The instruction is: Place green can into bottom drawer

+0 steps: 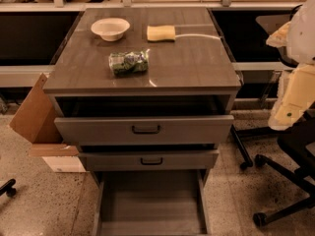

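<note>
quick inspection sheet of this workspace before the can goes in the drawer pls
surface: grey cabinet top, flat
job's things: green can lying on its side mid-top; bottom drawer pulled out
clutter: white bowl and yellow sponge at the back of the top
grippers: end effector at the right edge, beside the cabinet, away from the can
cables: pale streak right of the sponge, cannot tell if cable
surroundings: cardboard box left, office chair right, speckled floor
</note>
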Action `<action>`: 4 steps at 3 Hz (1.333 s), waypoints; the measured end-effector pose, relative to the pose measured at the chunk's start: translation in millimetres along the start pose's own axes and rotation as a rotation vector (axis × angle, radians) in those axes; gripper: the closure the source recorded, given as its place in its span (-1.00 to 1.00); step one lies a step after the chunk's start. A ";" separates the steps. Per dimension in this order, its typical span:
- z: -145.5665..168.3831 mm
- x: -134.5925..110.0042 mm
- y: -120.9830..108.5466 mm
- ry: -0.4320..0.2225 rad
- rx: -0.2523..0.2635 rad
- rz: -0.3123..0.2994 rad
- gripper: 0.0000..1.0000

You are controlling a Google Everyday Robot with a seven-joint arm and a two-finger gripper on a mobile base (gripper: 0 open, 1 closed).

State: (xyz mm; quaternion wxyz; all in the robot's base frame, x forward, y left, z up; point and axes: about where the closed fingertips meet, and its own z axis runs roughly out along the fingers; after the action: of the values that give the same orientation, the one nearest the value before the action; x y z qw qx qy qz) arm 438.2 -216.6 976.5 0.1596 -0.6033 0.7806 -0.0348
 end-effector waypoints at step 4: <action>23.0 -54.1 -20.4 -0.128 -0.029 -0.116 -1.00</action>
State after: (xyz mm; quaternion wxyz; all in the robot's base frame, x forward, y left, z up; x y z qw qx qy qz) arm 475.8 -167.3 971.0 0.1979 -0.6508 0.7330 0.0058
